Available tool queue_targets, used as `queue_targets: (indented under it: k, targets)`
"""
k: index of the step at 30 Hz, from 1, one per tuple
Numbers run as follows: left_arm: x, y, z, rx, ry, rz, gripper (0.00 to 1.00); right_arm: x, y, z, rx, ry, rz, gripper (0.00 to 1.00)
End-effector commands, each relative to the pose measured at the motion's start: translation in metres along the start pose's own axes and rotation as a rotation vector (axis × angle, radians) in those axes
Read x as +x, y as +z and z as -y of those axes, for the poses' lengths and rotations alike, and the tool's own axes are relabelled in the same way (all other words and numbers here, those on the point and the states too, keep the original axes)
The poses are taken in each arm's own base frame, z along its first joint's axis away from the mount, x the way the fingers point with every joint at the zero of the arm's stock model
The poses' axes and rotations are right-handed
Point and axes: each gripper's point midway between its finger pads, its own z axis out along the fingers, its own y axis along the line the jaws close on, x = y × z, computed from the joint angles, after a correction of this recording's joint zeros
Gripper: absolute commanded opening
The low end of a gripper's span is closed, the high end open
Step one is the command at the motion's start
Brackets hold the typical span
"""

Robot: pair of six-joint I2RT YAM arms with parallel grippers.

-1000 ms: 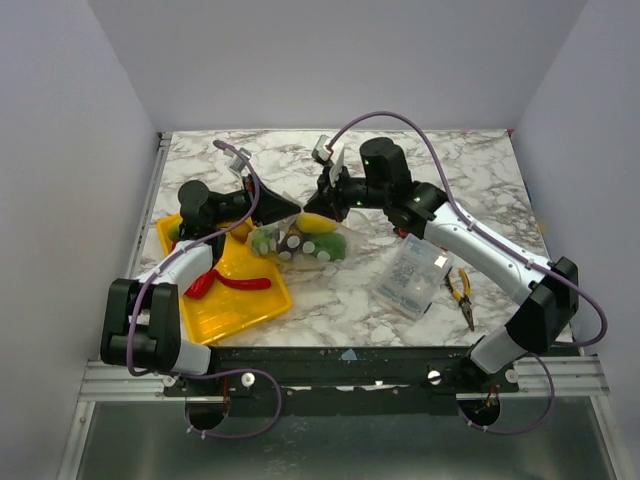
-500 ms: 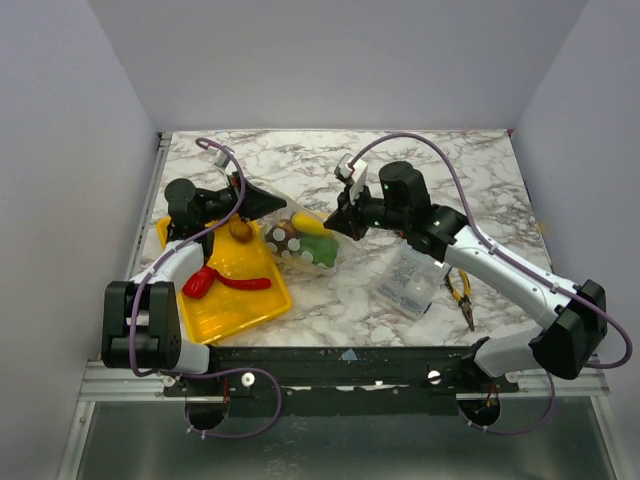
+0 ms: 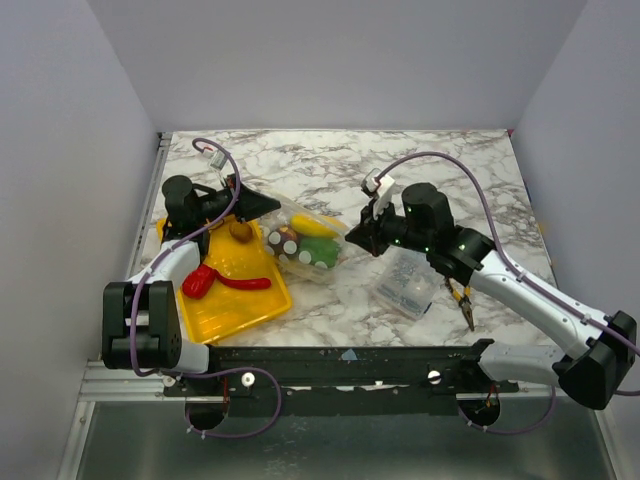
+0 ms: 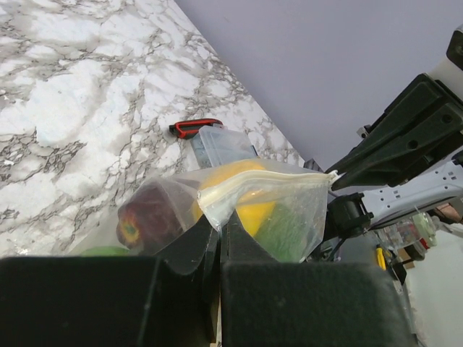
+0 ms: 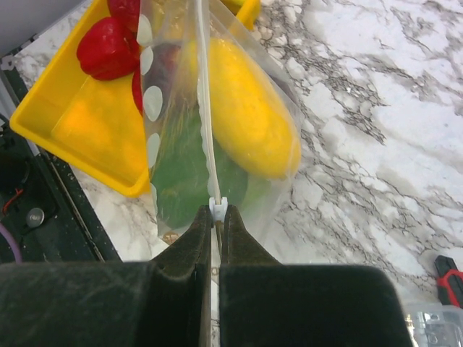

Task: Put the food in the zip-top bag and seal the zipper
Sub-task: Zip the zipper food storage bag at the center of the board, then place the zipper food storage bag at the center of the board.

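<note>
- Sealing looks under way: the zipper point(image 5: 203, 94), a pale strip along the mouth of the clear bag point(image 3: 300, 245), is pulled taut between the two grippers. It sits over the left half of the desk point(image 3: 330, 165), about midway between the far and near edges.
- Inside the bag are a yellow fruit point(image 5: 246, 108), a green vegetable point(image 5: 184, 173) and a dark red fruit point(image 4: 148, 217).
- The right gripper point(image 5: 215, 217) is pinched together on the end of the strip nearest the desk's right edge. The left gripper point(image 4: 219, 235) is clamped on the bag's opposite corner, toward the left edge.
- The strip's long axis runs straight from the right gripper toward the left one, so any further press would likely follow that line. The right arm holds the working end and the left acts as anchor.
- Since a second ago the right gripper has travelled toward the right and near edges, away from the left gripper, which has drawn back toward the left edge. The bag is now stretched longer.
- A red chili point(image 3: 243, 283) and a red fruit point(image 3: 197, 283) lie outside the bag on the yellow tray point(image 3: 255, 305) by the near left corner, so the filling looks unfinished.
- A clear box point(image 3: 410, 280) and pliers point(image 3: 460, 292) lie right of the bag, toward the near edge.
</note>
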Motion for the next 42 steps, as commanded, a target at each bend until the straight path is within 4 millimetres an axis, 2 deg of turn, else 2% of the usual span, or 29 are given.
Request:
queue_targets:
  k: [1,12,21,22,26,29,32,35,42]
  targets:
    - [-0.02,-0.006,-0.024,-0.102,0.033,0.066,0.0,0.015,-0.018,0.019,0.133,0.041,-0.021,0.0]
    - [-0.022,-0.01,-0.028,-0.122,0.036,0.07,0.0,0.024,-0.03,0.034,0.234,0.046,-0.012,0.0]
    - [-0.024,-0.011,-0.03,-0.122,0.013,0.081,0.0,0.016,-0.04,0.033,0.239,0.039,0.041,0.01]
    - [-0.023,-0.01,-0.029,-0.117,0.009,0.084,0.0,0.016,-0.038,0.033,0.235,0.041,0.039,0.06]
    - [-0.021,-0.008,-0.031,-0.123,-0.03,0.103,0.0,0.015,-0.031,0.034,0.234,0.058,0.027,0.41]
    - [-0.017,-0.004,-0.038,-0.15,-0.105,0.104,0.0,0.009,-0.033,0.042,0.286,0.079,0.057,0.52]
    - [-0.016,0.0,-0.047,-0.204,-0.183,0.139,0.0,0.0,-0.041,0.049,0.339,0.098,0.106,0.56]
    - [-0.023,0.001,-0.062,-0.277,-0.269,0.215,0.0,-0.009,-0.048,0.052,0.37,0.114,0.145,0.59]
    - [-0.043,0.012,-0.113,-0.4,-0.487,0.325,0.0,-0.018,-0.055,0.042,0.325,0.126,0.164,0.59]
